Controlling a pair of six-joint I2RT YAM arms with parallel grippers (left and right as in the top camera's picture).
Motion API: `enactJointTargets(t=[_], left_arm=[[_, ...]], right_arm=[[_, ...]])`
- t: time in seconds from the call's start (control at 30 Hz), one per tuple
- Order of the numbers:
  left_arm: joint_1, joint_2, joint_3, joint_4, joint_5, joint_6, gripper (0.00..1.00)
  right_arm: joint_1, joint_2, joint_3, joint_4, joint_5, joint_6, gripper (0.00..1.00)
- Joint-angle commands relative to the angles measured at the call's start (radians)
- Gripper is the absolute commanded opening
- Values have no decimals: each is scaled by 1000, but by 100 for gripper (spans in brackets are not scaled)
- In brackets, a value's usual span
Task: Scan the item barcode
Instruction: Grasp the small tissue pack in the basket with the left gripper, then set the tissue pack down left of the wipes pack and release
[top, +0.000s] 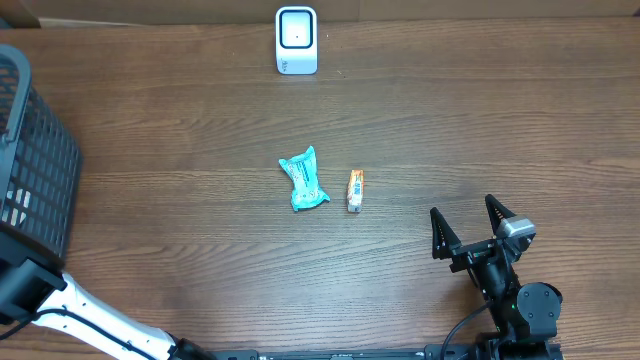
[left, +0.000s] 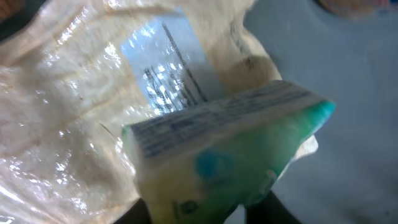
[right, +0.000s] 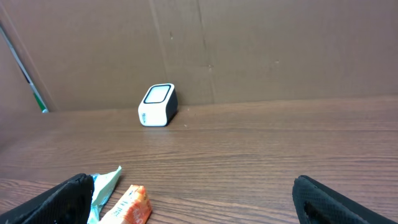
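Note:
In the left wrist view a green and yellow box (left: 230, 143) with small print along its top edge fills the middle. My left gripper (left: 202, 210) is shut on its near end, one black finger on each side. The overhead view shows only the left arm (top: 90, 315) reaching off the left edge, and its gripper is out of that frame. The white scanner (top: 296, 40) stands at the table's back edge and also shows as the scanner (right: 157, 105) in the right wrist view. My right gripper (top: 480, 232) rests at the front right, open and empty.
A teal packet (top: 303, 180) and an orange bar (top: 355, 189) lie mid-table. A dark mesh basket (top: 30, 150) stands at the left edge. Behind the box lies a crinkled clear bag (left: 62, 93) with a printed label. A cardboard wall (right: 249, 43) backs the table.

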Motion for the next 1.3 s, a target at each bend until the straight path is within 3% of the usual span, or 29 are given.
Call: enactJointTargets(t=[0.0, 0.17, 0.33, 0.47, 0.6, 0.7, 0.8, 1.0, 1.27], left_arm=[[-7, -15, 5, -22, 12, -8, 18], [-8, -121, 5, -19, 13, -8, 5], [-8, -286, 5, 19, 56, -37, 5], [-8, -433, 5, 61, 287, -112, 4], [-26, -554, 5, 106, 655, -190, 4], [-87, -631, 5, 101, 772, -199, 4], [-199, -684, 5, 48, 734, -143, 4], [-533, -685, -18, -110, 466, -37, 4], [-832, -619, -219, -83, 320, 4, 4]], right_arm=[[-2, -8, -10, 6, 3, 2, 100], [-2, -8, -10, 6, 3, 2, 100], [-2, -8, -10, 6, 3, 2, 100], [-2, -8, -10, 6, 3, 2, 100], [-2, -8, -10, 6, 3, 2, 100], [-2, -8, -10, 6, 3, 2, 100], [-2, -8, -10, 6, 3, 2, 100], [-2, -8, -10, 6, 3, 2, 100], [-2, -8, -10, 6, 3, 2, 100]])
